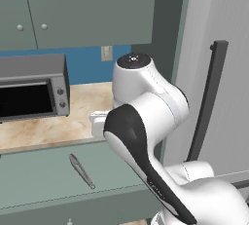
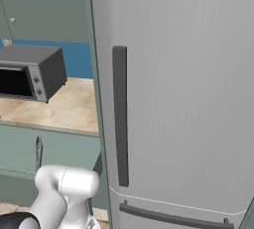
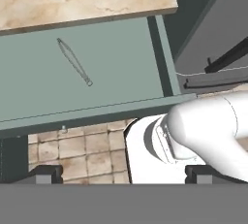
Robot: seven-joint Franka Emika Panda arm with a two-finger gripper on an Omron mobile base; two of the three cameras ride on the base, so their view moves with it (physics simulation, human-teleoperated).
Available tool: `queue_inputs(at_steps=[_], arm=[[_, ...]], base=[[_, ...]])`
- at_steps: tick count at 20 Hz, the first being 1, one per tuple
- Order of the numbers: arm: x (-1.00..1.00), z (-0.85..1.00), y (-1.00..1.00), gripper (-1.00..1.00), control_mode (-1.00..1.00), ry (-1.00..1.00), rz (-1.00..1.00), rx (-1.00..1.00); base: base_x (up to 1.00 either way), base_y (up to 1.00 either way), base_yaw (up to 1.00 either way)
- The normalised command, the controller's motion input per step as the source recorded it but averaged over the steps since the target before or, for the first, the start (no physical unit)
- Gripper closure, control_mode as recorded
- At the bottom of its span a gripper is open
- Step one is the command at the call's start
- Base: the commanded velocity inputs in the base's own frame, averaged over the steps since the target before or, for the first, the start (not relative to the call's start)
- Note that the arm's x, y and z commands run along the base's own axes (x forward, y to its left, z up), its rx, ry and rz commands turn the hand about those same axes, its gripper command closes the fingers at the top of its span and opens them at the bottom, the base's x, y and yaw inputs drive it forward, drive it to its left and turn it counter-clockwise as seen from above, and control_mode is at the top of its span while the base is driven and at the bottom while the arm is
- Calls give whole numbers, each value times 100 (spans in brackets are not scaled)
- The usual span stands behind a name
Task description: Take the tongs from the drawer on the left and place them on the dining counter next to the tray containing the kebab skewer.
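Observation:
The grey-green drawer (image 1: 44, 182) (image 2: 17, 148) (image 3: 121, 68) stands pulled out under the short beige counter. The slim grey metal tongs (image 1: 81, 170) (image 2: 38, 152) (image 3: 73, 62) lie loose on its floor, left of the middle in the hand view. My gripper (image 3: 123, 174) hangs high above the drawer and looks down into it. It is open, its fingertips (image 3: 46, 173) wide apart with nothing between them. The drawer's small silver knob (image 3: 63, 129) sits on the front panel. The dining counter, the blue tray and the kebab skewer are out of view.
A toaster oven (image 1: 31, 87) (image 2: 32, 72) stands on the short beige counter (image 1: 48, 126) above the drawer. A tall grey fridge (image 2: 173, 99) with a dark handle (image 1: 209, 97) rises to the right. Cabinet doors hang above. Tiled floor (image 3: 82, 150) lies below the drawer front.

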Motion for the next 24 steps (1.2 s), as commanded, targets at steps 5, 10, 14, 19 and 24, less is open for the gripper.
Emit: queue_inputs(at_steps=[5, 10, 14, 19, 24], arm=[[35, -37, -15, -100, -100, 0, 5, 3], [31, -39, -6, -100, -100, -1, 7, 11], [28, -35, 0, -100, -100, -1, 7, 15], [35, -21, 5, -100, -100, -7, 4, 16], [43, -29, 20, -100, -100, -1, 2, 6]], base=[[0, 0, 0], [0, 0, 0], [0, 0, 0], [0, 0, 0], [0, 0, 0]])
